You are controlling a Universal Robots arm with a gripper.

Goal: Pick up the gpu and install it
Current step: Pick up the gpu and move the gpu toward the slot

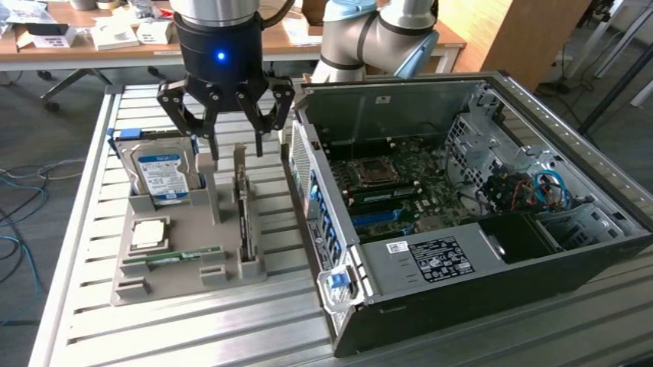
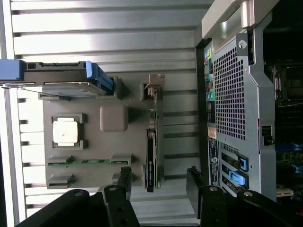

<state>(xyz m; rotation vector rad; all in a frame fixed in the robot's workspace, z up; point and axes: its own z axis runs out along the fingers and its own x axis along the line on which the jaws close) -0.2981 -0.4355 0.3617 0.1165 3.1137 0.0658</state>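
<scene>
On the exterior view's left, a slatted aluminium bench (image 1: pixel 87 199) (image 2: pixel 94 28) carries a flat grey plastic holder tray (image 1: pixel 189 229) (image 2: pixel 94 142) with moulded slots. At the tray's left far corner a boxy silver hard drive with a blue label and blue carrier (image 1: pixel 164 172) (image 2: pixel 66 85) stands upright in its slot. Nearer the camera a square silver processor chip (image 1: pixel 150 233) (image 2: pixel 65 131) lies flat in a recess. Just beside the chip, a narrow green memory stick (image 1: pixel 173 256) (image 2: pixel 90 161) lies along the tray's near part.

Further right on the tray stands the gpu (image 1: pixel 244 214) (image 2: pixel 150 156), a thin flat expansion card held on its long edge in slotted posts. It looks dark edge-on, and the wrist view shows a metal bracket at one end.

Above the card's far end hangs the arm's dark wrist with a blue light (image 1: pixel 219 38). Its black jaws are spread wide and grip nothing. Their fingertips (image 1: pixel 207 134) (image 2: pixel 124 179) sit to either side of the card's line, apart from it.

To the exterior view's right, just beside the tray, a black and grey desktop computer case (image 1: pixel 306 176) (image 2: pixel 232 94) lies on its side with the panel off. Its green motherboard (image 1: pixel 398 183), drive cage and cables are exposed.
</scene>
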